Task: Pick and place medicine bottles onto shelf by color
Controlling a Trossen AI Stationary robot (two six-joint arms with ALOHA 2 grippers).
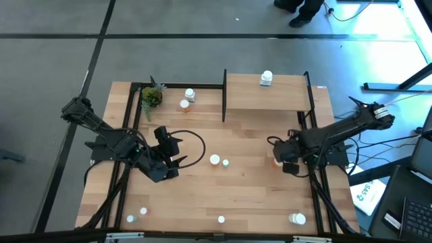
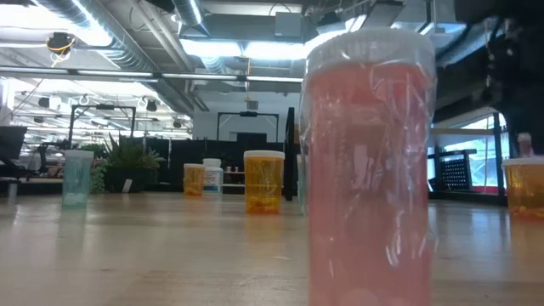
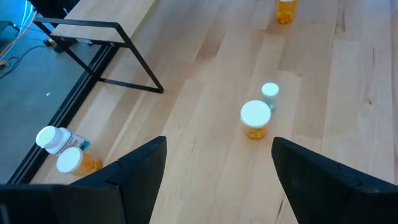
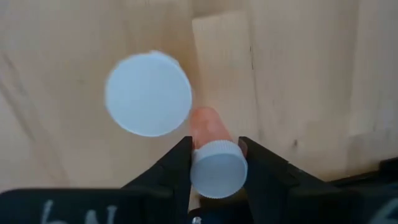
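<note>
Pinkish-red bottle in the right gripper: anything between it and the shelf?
Nothing visible. The right gripper is shut on the pinkish-red bottle near the table's right edge; the shelf lies just beyond, with one white bottle on its far side.

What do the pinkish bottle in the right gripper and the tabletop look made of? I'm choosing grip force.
The pinkish-red bottle, pinched between the right gripper fingers, looks like translucent plastic with a matte white cap, probably light and slick. The tabletop looks like pale wood planks with visible grain.
</note>
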